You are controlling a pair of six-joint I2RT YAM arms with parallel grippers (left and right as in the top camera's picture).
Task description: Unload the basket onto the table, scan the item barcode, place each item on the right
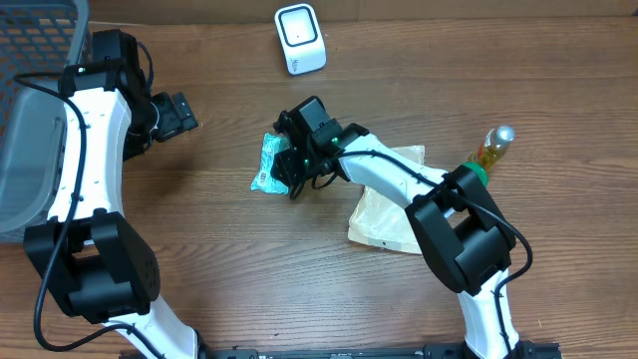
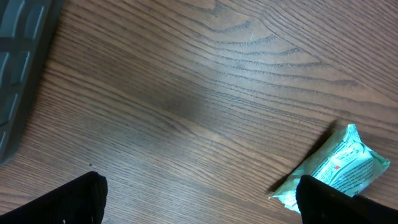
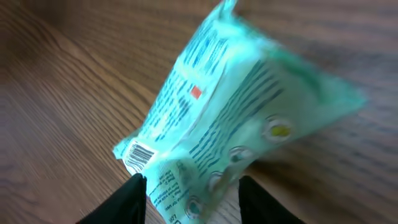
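Overhead, one green packet [image 1: 267,165], one scanner [image 1: 300,38], left pincer [image 2: 199,202] released, right pincer [image 3: 193,199] around packet, grip unclear.

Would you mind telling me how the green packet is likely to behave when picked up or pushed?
The green packet looks like soft, creased film, so it would probably flex rather than stay stiff. It seems light, and likely slides on the smooth wooden table when pushed. Being flat-sided, it is unlikely to roll.

Wooden table [image 1: 229,259] — green packet [image 1: 266,166], white scanner [image 1: 300,38], tan pouch [image 1: 384,214], yellow bottle [image 1: 491,150] on it.
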